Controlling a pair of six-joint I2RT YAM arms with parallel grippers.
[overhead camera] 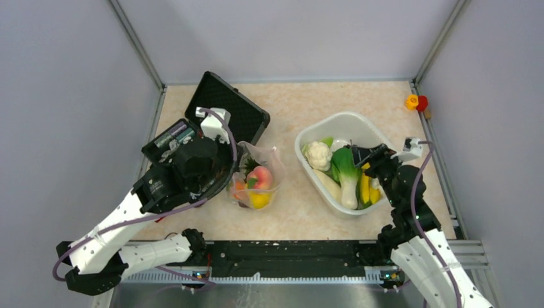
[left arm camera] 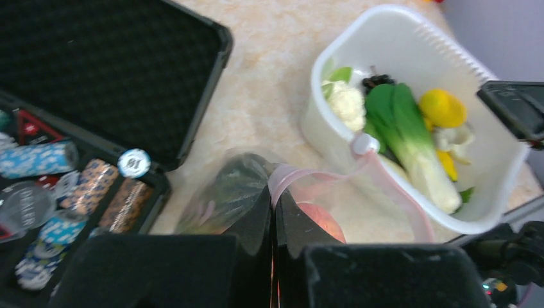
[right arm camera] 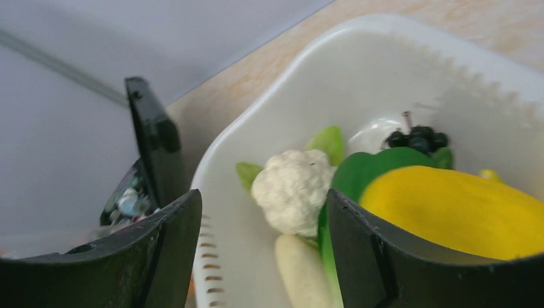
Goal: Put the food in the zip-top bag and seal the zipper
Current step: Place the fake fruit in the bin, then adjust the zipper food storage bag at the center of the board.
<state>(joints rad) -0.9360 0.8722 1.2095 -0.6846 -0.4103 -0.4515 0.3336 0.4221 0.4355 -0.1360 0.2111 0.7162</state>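
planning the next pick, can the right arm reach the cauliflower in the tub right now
Probably yes: the right gripper hangs open just above the white tub, and the cauliflower lies uncovered on top.

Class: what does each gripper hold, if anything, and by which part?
The left gripper pinches the zip-top bag by its pink zipper; the right gripper holds nothing.

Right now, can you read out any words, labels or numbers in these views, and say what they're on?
No text can be read.
Round chip in the black case: a dark mark, too blurred to read.
Chip rolls beside it: patterned, nothing legible.
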